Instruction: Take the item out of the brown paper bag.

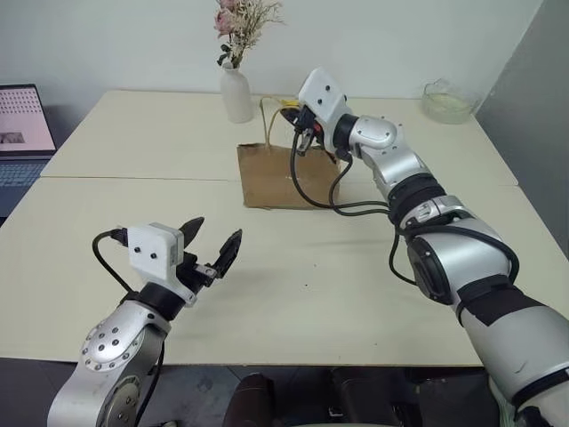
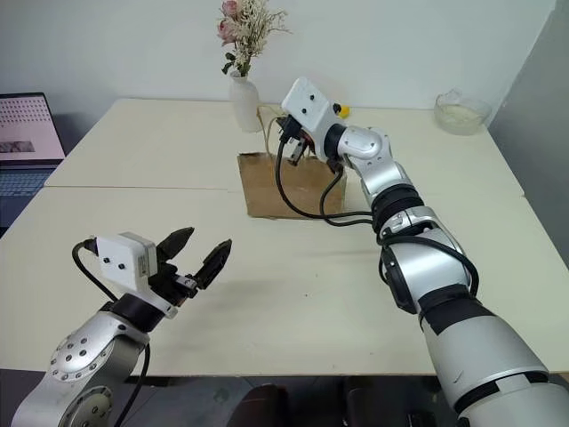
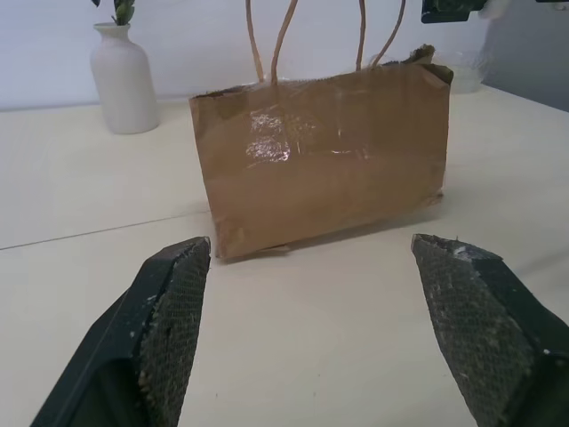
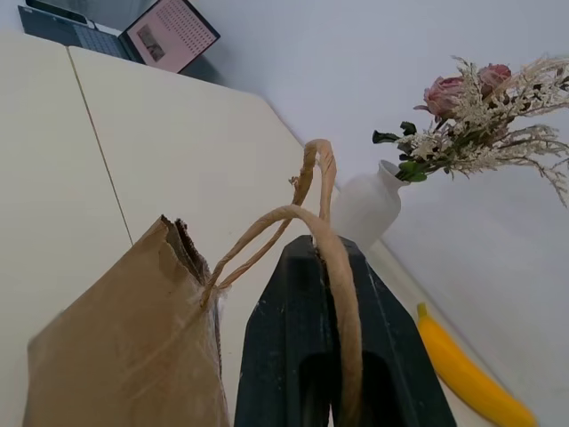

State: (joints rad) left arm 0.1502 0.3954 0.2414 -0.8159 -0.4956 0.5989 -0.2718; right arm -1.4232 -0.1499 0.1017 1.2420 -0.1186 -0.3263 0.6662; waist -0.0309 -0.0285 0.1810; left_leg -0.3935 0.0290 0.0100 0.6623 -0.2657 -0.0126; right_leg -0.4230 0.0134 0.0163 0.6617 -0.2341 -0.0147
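Note:
The brown paper bag (image 1: pixel 274 178) stands upright on the table past the middle, its loop handles (image 3: pixel 267 40) rising from the rumpled rim. My right gripper (image 4: pixel 307 249) is at the bag's top, shut, with one twisted-paper handle (image 4: pixel 342 294) running over its tip and down the seam between the fingers. The item is hidden; the bag's inside cannot be seen. My left gripper (image 1: pixel 216 233) hovers well above the near left of the table, open wide and empty, pointing at the bag from a distance.
A white vase (image 1: pixel 236 93) with dried flowers stands just behind the bag. A yellow banana (image 4: pixel 462 369) lies beyond it. A glass bowl (image 1: pixel 444 100) sits at the far right corner, and a laptop (image 1: pixel 22 133) at the far left. The right arm's black cable (image 1: pixel 311 191) hangs across the bag's front.

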